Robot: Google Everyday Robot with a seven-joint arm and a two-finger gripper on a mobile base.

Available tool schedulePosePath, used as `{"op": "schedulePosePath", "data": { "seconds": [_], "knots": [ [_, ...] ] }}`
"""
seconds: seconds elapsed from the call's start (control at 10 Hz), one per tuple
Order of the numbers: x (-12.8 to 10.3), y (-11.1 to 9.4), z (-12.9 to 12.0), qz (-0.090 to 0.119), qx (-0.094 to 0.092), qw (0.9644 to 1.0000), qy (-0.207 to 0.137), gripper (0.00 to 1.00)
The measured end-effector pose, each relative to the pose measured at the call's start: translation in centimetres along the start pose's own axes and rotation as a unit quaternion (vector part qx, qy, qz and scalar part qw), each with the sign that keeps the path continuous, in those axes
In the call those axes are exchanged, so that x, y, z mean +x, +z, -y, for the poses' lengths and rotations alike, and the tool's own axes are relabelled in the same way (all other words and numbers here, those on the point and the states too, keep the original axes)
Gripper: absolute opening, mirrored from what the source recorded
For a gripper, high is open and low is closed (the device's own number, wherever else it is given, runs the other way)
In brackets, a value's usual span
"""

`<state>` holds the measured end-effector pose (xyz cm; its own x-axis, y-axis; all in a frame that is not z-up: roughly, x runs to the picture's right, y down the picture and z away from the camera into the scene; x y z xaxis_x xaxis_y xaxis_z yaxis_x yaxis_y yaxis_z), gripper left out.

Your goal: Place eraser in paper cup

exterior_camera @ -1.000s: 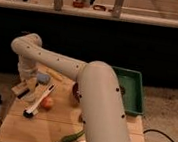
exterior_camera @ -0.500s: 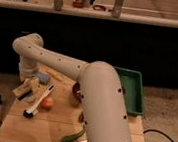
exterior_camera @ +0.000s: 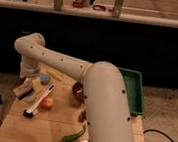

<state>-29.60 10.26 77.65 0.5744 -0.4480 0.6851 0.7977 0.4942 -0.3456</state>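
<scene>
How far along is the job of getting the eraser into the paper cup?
Done: nothing visibly finished. In hand: the tool is well above the left rear of the table, just left of the paper cup; whether it grips anything is unclear. Left: bringing the eraser over the cup and dropping it in.

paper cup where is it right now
In the camera view the paper cup sits toward the far left of the wooden table, just right of the gripper, with the dark red bowl farther to its right.
</scene>
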Motion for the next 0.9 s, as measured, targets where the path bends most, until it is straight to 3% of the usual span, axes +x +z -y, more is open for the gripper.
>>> {"op": "schedulePosePath", "data": {
  "seconds": [0.9],
  "knots": [
    [-0.75, -0.13, -0.47, -0.003, 0.014, 0.9999, -0.002, 0.80]
  ]
}}
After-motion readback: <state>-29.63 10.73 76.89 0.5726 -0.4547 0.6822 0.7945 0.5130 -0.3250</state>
